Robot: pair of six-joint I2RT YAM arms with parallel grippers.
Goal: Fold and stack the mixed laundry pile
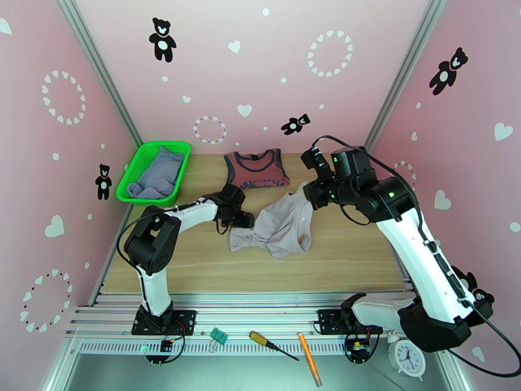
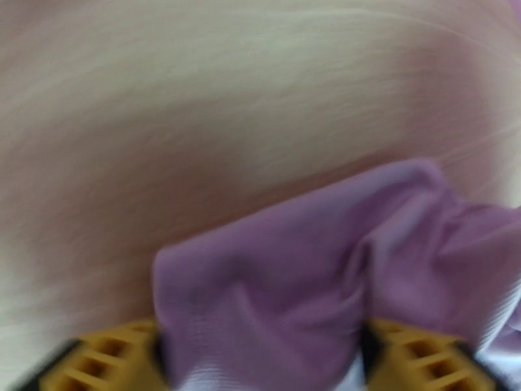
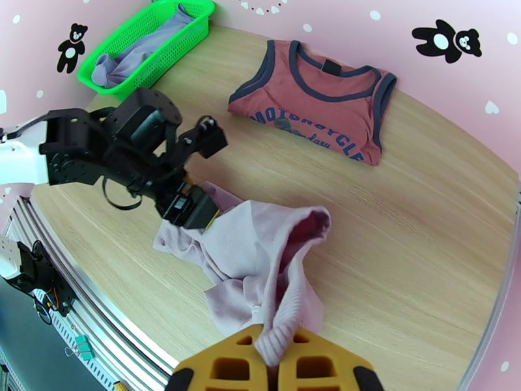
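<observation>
The pale lilac shirt [image 1: 283, 223] lies crumpled on the table [image 1: 338, 255], its length running between the arms: right pincer [image 3: 277, 337] clenched on one end, left pincer [image 2: 260, 333] astride the opposite edge, whether gripping I cannot tell.

The right end effector [image 3: 277, 352] pinches a fold of the pale lilac shirt [image 3: 260, 255] — the left end effector [image 3: 195, 213] touches its far end; the rust-red top [image 3: 312, 115] lies flat on the bench [image 3: 423, 242].
</observation>
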